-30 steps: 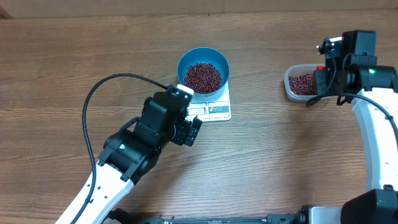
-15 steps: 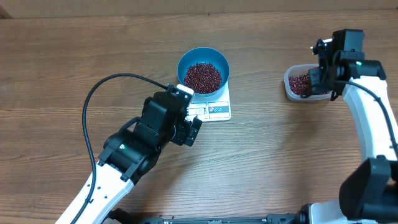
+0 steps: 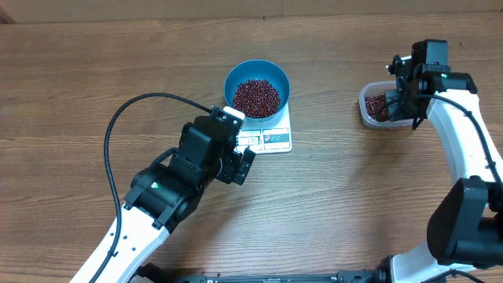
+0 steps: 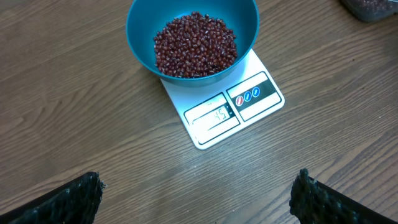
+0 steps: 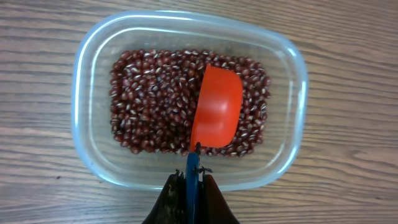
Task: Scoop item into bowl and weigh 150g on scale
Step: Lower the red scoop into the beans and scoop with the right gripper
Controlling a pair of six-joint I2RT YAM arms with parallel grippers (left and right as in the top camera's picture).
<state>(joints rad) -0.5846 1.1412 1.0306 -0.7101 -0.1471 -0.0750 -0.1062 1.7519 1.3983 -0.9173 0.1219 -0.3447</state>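
Note:
A blue bowl [image 3: 257,88] holding dark red-brown beans [image 3: 256,97] stands on the small white scale [image 3: 271,138]; the left wrist view shows the bowl [image 4: 140,37], the beans [image 4: 194,45] and the scale [image 4: 249,99] with its display lit. My left gripper [image 3: 240,161] hovers just in front of the scale, open and empty, its fingertips [image 4: 84,193] far apart. My right gripper [image 5: 192,186] is shut on the blue handle of a red scoop [image 5: 216,115]. The empty scoop is held above the beans [image 5: 149,102] in the clear tub [image 5: 93,155].
The clear tub [image 3: 366,115] sits at the table's right side under the right arm. A black cable [image 3: 118,134] loops from the left arm over the table's left half. Bare wood lies between scale and tub.
The right arm has come down, lowering the scoop over the tub. The left arm, bowl and scale have not moved.

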